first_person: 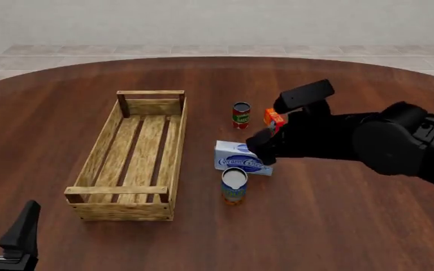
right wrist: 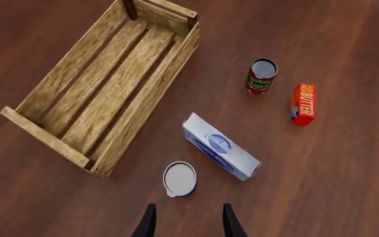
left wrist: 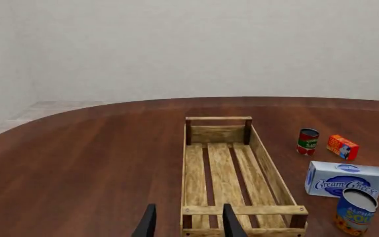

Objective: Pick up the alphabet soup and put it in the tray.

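Note:
The alphabet soup (first_person: 234, 186) is a small can with a pale top and a blue-to-orange label. It stands upright on the table just right of the tray's near end, and also shows in the left wrist view (left wrist: 356, 211) and the right wrist view (right wrist: 180, 178). The tray (first_person: 100, 149) is a long, empty wooden slatted crate (left wrist: 219, 119) (right wrist: 153, 96). My right gripper (first_person: 262, 148) (right wrist: 188, 222) is open and empty, hovering high above the table beside the can. My left gripper (first_person: 2, 226) (left wrist: 189, 224) is open and empty, near the table's front edge, short of the tray's near end.
A white and blue cream cheese box (first_person: 239, 158) (left wrist: 344, 178) (right wrist: 221, 147) lies just beyond the soup. Farther back stand a red can with a green label (first_person: 241, 114) (left wrist: 307, 141) (right wrist: 261, 75) and an orange butter box (first_person: 273, 118) (left wrist: 342, 147) (right wrist: 303, 103).

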Tool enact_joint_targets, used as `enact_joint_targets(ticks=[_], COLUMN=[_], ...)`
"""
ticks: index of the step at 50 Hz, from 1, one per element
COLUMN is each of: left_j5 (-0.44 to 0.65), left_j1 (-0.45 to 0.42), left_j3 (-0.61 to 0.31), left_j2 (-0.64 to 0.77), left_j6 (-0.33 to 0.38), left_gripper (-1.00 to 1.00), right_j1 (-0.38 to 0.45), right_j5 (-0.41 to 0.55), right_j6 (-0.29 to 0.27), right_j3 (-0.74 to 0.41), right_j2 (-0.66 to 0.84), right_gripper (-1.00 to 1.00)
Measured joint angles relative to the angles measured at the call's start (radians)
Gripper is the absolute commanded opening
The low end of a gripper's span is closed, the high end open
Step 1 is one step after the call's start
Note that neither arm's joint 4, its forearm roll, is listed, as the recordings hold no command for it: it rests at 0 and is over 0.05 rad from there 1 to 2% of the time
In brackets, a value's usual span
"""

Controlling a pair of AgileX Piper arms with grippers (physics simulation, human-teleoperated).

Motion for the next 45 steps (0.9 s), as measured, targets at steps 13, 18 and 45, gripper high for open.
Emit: enact_joint_targets(ticks=[13,18,45], left_j5=[0.000,0.000,0.000], left_j1=[0.000,0.000,0.000], left_j3=[0.000,0.000,0.000], left_j2=[0.000,0.000,0.000], left_j6=[0.000,0.000,0.000], left_gripper=[1.00,1.00,1.00], right_j1=[0.009,0.014,0.034], right_j5=[-0.054,-0.074,-0.162], right_j6=[0.019,0.027,0.064], right_j3=[-0.007,-0.008,-0.007], right_j2=[0.084,0.113,0.235], right_gripper=[1.00,1.00,1.00])
